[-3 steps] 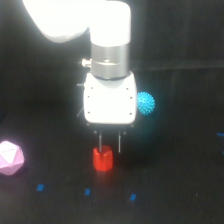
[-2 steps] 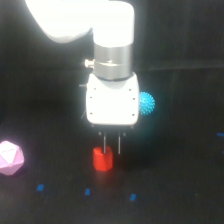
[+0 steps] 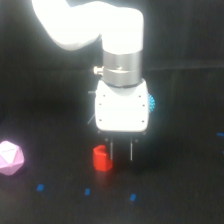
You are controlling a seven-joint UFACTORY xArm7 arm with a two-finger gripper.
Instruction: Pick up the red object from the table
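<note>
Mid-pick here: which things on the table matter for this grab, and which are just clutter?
Part of the job:
- red object, on the table
- gripper, just to its right in the exterior view

Just lying about:
- pink faceted ball, far left
- cyan spiky ball, mostly hidden behind the gripper body
- small blue marks on the table

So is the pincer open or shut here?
Open: the pincer shows two thin fingers apart, nothing between them; the red object sits beside them.
</note>
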